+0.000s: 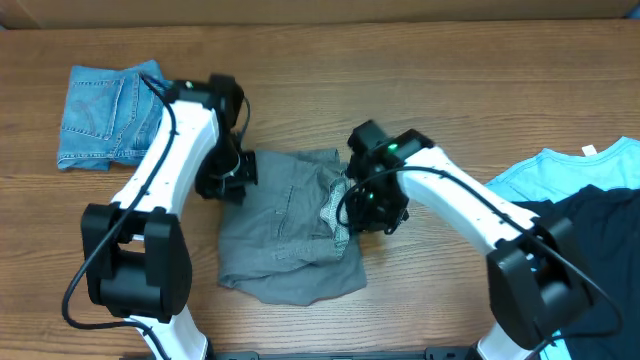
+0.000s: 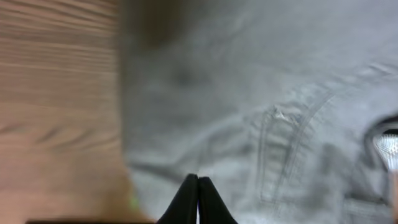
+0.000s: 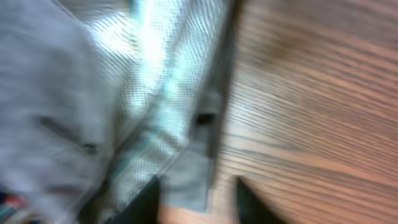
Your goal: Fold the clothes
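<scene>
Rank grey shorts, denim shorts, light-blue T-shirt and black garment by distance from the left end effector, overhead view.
1. Grey shorts: mid-table, with the left end effector at their left edge.
2. Denim shorts: up-left in the view.
3. Light-blue T-shirt and black garment: both at the right edge, too close to call.

Overhead looks straight down; both wrist views hug the shorts (image 1: pixel 290 225).

Left arm (image 1: pixel 170 150): stretched forward, wrist folded back down
Left pincer (image 2: pixel 198 200): black fingertips pressed together
Right arm (image 1: pixel 455 190): angled forward and inward
Right pincer (image 3: pixel 198 199): fingers standing apart
</scene>
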`<control>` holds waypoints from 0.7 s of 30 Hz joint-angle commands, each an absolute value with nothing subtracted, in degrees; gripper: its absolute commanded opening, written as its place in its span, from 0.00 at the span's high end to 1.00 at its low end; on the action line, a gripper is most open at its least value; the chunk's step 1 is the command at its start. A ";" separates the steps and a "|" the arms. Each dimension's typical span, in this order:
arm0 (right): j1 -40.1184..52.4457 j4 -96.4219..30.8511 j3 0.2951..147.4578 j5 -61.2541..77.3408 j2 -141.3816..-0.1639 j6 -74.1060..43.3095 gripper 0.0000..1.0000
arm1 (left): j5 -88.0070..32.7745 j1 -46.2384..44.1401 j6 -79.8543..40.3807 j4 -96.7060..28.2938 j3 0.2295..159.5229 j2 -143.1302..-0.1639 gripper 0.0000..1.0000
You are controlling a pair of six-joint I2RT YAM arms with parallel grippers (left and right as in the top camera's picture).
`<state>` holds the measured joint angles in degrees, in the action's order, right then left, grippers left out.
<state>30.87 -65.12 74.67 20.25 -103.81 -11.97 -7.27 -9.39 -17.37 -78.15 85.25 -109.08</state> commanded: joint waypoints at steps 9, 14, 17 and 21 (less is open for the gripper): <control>38.74 -61.87 74.08 32.62 -103.66 -12.43 0.36 | -15.25 -9.78 -16.73 -63.44 68.95 -108.71 0.94; 41.30 -61.98 71.22 25.21 -105.47 -19.40 0.74 | -14.63 -9.78 -16.71 -63.13 68.36 -108.71 0.94; 40.73 -62.06 69.82 23.24 -105.47 -22.04 0.86 | -14.41 -9.78 -16.69 -62.89 68.36 -108.71 0.94; 40.32 -64.20 68.79 22.87 -105.47 -22.63 0.95 | -14.39 -9.76 -16.69 -62.70 68.36 -108.71 0.94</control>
<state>40.80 -63.13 69.87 25.21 -105.34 -20.38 -13.98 -9.39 -17.37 -62.92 68.86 -109.08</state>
